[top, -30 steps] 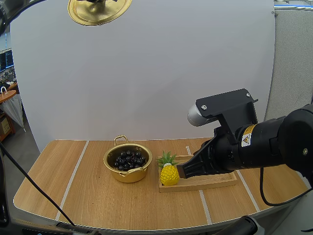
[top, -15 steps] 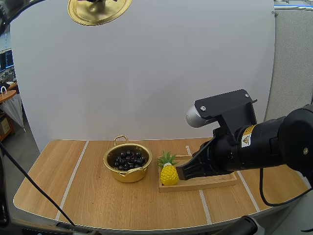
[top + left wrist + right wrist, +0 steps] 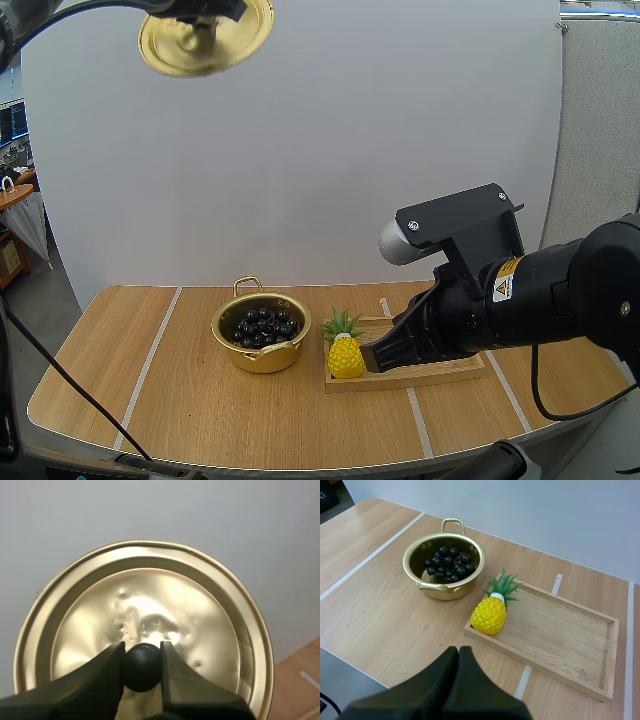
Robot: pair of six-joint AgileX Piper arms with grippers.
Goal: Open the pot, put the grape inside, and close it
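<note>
Lid (image 3: 145,625): round, brass-gold, with a stepped rim. The centre is shiny and shows small dents. Its black ball knob (image 3: 142,667) is pinched between the two fingers of the left gripper (image 3: 141,652), one finger on each side. In the high view the lid hangs high over the table (image 3: 180,400), well above the pot and a little to its left, with its broad face turned toward the camera.

Pot (image 3: 261,335): the same gold metal, shallow, with a loop handle at the back and another at the front. It stands open on the table just left of the wooden tray (image 3: 440,372).

Grapes (image 3: 262,326): a dark, near-black glossy bunch lying inside the pot, below the rim.

Right gripper (image 3: 458,655): its fingers are pressed together into one dark wedge with nothing between them. In the high view it hangs over the tray, with its tip just beside the pineapple.

Pineapple (image 3: 346,352): yellow with green leaves, at the tray's end nearest the pot.
</note>
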